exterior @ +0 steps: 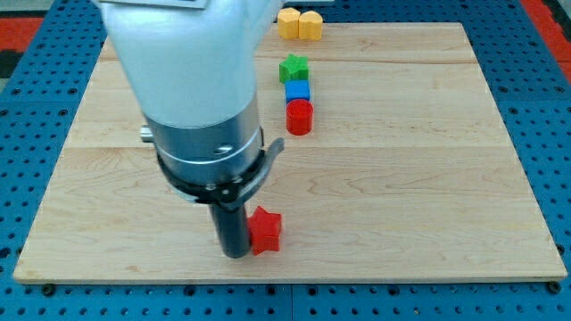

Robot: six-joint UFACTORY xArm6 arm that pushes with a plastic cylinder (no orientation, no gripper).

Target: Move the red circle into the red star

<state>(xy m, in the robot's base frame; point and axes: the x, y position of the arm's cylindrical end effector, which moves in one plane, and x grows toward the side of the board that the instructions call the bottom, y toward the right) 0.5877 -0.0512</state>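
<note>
The red circle (300,117) is a short red cylinder standing above the board's middle, at the bottom of a column of blocks. The red star (265,230) lies near the view's bottom, just left of centre. My tip (234,253) is the lower end of the dark rod and sits right against the red star's left side, far below and left of the red circle. The arm's white and grey body hides the board behind it at the upper left.
A blue cube (297,91) sits directly above the red circle and a green star (293,68) above that. Two yellow blocks (299,24) lie at the wooden board's (428,178) top edge. A blue pegboard surrounds the board.
</note>
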